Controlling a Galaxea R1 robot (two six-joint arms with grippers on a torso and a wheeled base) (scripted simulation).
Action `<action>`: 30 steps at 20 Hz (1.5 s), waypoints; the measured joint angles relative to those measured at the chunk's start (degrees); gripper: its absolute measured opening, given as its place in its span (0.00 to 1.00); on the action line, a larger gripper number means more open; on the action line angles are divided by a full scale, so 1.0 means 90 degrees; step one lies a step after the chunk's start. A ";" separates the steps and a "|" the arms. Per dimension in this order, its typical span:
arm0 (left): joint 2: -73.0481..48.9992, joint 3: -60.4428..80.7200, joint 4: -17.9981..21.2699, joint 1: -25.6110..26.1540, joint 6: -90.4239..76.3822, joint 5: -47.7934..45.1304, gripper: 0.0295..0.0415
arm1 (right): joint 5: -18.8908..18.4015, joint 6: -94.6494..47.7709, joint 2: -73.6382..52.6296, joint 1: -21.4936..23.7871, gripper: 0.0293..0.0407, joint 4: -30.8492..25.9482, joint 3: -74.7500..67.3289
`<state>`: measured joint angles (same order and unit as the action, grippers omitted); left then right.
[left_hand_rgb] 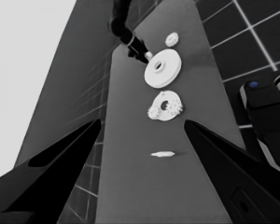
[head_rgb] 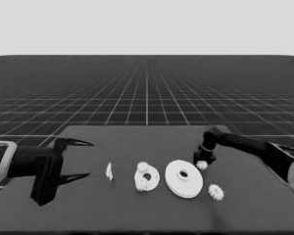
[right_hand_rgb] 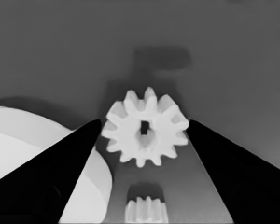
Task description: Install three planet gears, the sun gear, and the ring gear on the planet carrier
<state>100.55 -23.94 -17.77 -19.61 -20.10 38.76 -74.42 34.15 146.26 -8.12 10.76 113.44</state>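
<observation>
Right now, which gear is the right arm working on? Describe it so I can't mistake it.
Find the larger round part right of the table's middle. Beside its far right rim, the right gripper straddles a small toothed gear. Its twin lies loose nearer the front; two more sit on the smaller round part.

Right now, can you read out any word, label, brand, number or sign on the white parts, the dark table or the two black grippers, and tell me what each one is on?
None: no text shows in any view.
Larger white round part: blank.
Smaller white round part: blank.
White toothed gear between the right gripper's fingers: blank.
Left gripper, parked at the table's left end: blank.
</observation>
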 joint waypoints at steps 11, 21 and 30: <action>0.0000 0.0000 0.0000 0.0000 0.0000 0.0000 0.75 | 0.0010 -0.0010 0.0003 -0.0002 0.16 0.0005 0.0027; 0.0000 0.0000 0.0000 0.0000 0.0000 0.0000 0.75 | -0.0954 0.0431 -0.0499 0.1091 0.17 -0.0542 -0.1045; 0.0000 0.0000 0.0000 0.0000 0.0000 0.0000 0.75 | -0.1481 0.4820 0.2246 0.0952 0.17 -0.0047 -0.2705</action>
<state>100.55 -23.94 -17.77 -19.61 -20.10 38.76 -87.75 77.52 166.47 0.45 10.33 89.10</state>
